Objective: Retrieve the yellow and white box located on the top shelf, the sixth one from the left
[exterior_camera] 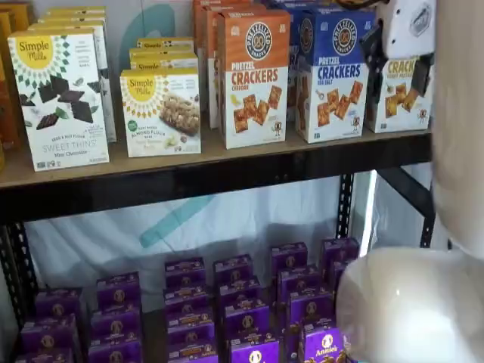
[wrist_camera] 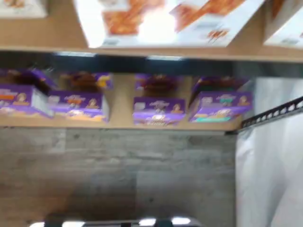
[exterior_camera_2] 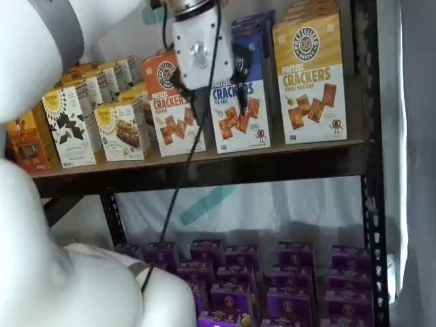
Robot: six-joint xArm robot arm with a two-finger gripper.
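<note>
Fingers point(exterior_camera_2: 212, 85) before blue box point(exterior_camera_2: 240, 109), seemingly.

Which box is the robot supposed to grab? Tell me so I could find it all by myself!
Look at the top shelf, the brown board with the dark front edge. Go to the very end, beside the black rack post. The yellow and white box stands there upright: yellow band on top, white below with square crackers pictured. Its neighbour, the blue box, has a blue top, and the orange box is orange.
</note>
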